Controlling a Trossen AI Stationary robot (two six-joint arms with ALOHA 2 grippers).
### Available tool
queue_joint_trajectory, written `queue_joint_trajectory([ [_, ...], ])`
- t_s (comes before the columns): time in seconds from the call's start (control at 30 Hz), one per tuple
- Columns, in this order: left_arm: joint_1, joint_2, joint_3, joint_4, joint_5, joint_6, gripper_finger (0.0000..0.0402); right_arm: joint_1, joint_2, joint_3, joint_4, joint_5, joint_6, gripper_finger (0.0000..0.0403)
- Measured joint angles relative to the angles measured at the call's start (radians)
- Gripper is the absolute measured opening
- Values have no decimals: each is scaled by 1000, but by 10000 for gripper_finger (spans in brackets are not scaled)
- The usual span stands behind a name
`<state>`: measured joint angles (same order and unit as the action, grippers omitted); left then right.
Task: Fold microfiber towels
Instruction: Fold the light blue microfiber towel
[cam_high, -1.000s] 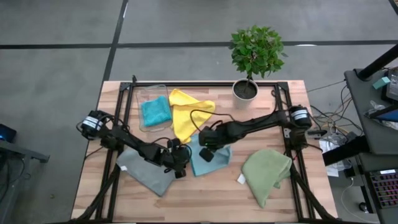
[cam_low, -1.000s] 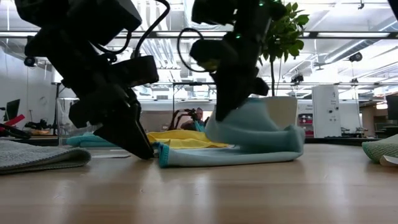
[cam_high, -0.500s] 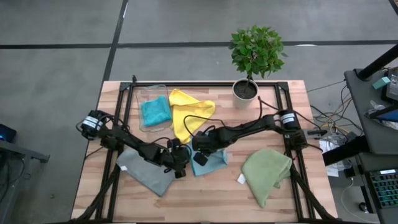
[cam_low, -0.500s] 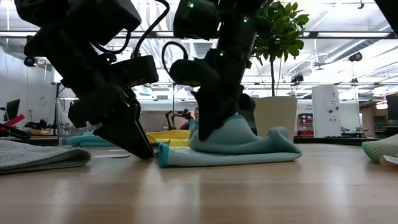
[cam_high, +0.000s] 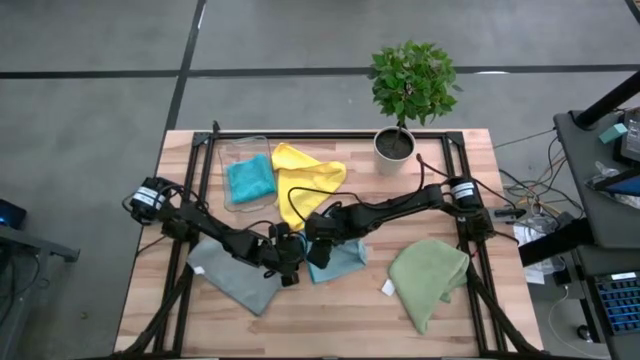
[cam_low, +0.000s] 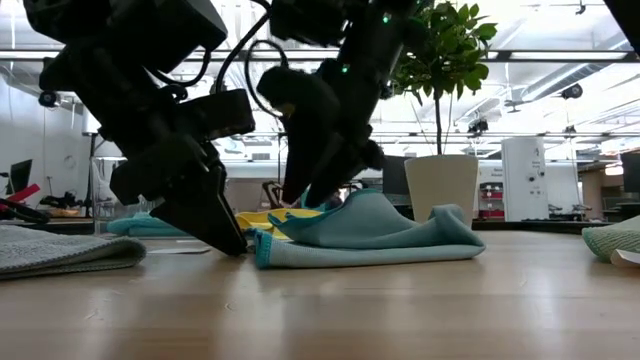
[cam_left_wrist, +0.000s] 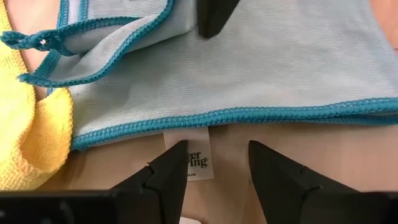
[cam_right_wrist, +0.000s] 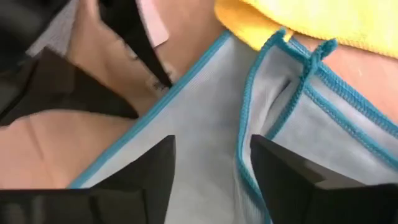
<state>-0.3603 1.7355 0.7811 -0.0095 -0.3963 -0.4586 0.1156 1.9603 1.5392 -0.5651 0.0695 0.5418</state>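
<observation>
A light blue towel (cam_high: 342, 260) with a teal hem lies folded over on itself at the table's middle. Its upper layer (cam_low: 375, 215) rests humped on the lower one. My right gripper (cam_right_wrist: 211, 142) stands open just above the towel's left end, fingers pointing down. My left gripper (cam_left_wrist: 217, 149) is open and low at the towel's left edge, its fingers on either side of the white tag (cam_left_wrist: 198, 160). A yellow towel (cam_high: 300, 185) lies spread behind. A teal towel (cam_high: 250, 180) sits in the clear bin. A grey towel (cam_high: 235, 278) and an olive green towel (cam_high: 428, 275) lie near the front. My left gripper stands with one finger (cam_left_wrist: 169, 171) at the edge of the white tag, which lies flat on the table; whether it touches the tag I cannot tell. My right gripper hangs open over the folded layer's hem (cam_right_wrist: 245, 134); whether a fingertip touches the cloth I cannot tell.
A potted plant (cam_high: 405, 95) stands at the far edge, right of the middle. The clear plastic bin (cam_high: 245, 172) sits at the far left. A black frame (cam_high: 330, 135) runs around the table. Bare wood shows along the near edge (cam_low: 400, 310).
My right gripper has carried the light blue towel's lifted part toward the table's left and downward, folding it over the lower layer. It has then let go, and the fold now lies slack on the layer below. My left gripper has kept still.
</observation>
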Motion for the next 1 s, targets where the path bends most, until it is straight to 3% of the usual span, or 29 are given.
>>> queue_joint_trajectory([
  [0.2,0,0,0,1,10,-4,155,14,-64,-7,-152,21,-99,221],
  [0.37,0,-1,0,1,17,-4,155,20,-115,-44,-293,115,-163,221],
  [0.57,0,-1,0,1,18,-5,155,17,-171,-157,-254,115,-230,221],
  [0.7,0,-1,0,1,18,-5,155,15,-172,-242,-111,113,-257,217],
  [0.83,0,-1,0,2,18,-5,155,15,-172,-308,46,107,-270,190],
  [1.0,0,-1,0,1,18,-5,155,17,-172,-318,111,72,-268,96],
])
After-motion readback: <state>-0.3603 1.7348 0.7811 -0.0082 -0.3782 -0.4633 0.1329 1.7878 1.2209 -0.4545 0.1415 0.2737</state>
